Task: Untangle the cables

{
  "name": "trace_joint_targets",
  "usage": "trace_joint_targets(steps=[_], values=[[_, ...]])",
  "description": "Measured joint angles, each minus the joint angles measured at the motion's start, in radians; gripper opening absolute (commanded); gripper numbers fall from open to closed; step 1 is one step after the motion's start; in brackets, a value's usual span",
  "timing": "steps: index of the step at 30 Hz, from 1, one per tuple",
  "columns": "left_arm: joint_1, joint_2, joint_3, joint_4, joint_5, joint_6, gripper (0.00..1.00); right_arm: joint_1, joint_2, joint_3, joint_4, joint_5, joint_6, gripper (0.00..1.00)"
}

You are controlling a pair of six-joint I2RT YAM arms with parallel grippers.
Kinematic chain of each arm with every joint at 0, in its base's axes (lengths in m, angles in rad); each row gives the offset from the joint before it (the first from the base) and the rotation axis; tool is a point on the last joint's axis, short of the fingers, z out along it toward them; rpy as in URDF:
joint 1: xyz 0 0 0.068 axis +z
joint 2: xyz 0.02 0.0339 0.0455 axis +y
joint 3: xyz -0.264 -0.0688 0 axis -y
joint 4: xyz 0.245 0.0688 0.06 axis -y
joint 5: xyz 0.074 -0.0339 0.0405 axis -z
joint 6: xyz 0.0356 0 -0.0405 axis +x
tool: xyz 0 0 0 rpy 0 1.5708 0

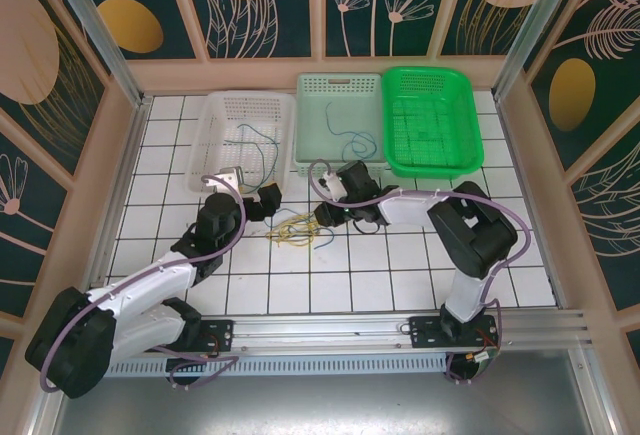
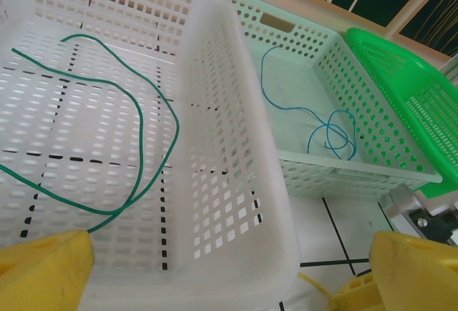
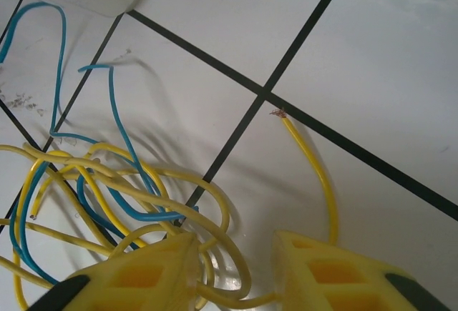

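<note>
Right now my right gripper (image 3: 232,257) hangs directly over the tangled cables (image 3: 107,182) on the tiled table (image 3: 372,53), jaws half-parted and gripping nothing, straddling one yellow strand (image 3: 315,175) that runs up and away ahead of me to its free end.

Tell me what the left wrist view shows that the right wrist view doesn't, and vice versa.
Left wrist, not right: a green cable in the white basket, a blue cable in the pale green basket, and the bright green basket. Right wrist, not left: the tangle of yellow and blue cables on the tiles, the right gripper open over it. Both: the white tiled table and a stretch of yellow cable.
</note>
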Motion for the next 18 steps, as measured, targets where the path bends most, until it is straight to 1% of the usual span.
trace_joint_targets(steps=[6, 9, 11, 16, 18], values=[[0.000, -0.015, -0.005, 0.001, -0.001, 0.000, 0.99, 0.000, 0.001, 0.002, 0.010, -0.003, -0.020, 0.01], [0.000, -0.016, -0.007, 0.000, -0.001, 0.000, 0.98, 0.000, -0.005, 0.000, 0.019, 0.000, -0.021, 0.00], [0.000, -0.017, -0.008, 0.001, 0.005, 0.001, 0.99, 0.000, -0.039, -0.019, 0.024, 0.008, -0.021, 0.00], [0.000, 0.010, -0.005, 0.026, 0.090, 0.016, 0.98, 0.002, -0.237, -0.092, 0.002, 0.057, -0.045, 0.00], [0.000, 0.049, 0.003, 0.043, 0.142, 0.024, 0.95, 0.002, -0.315, -0.102, -0.018, 0.082, -0.057, 0.00]])
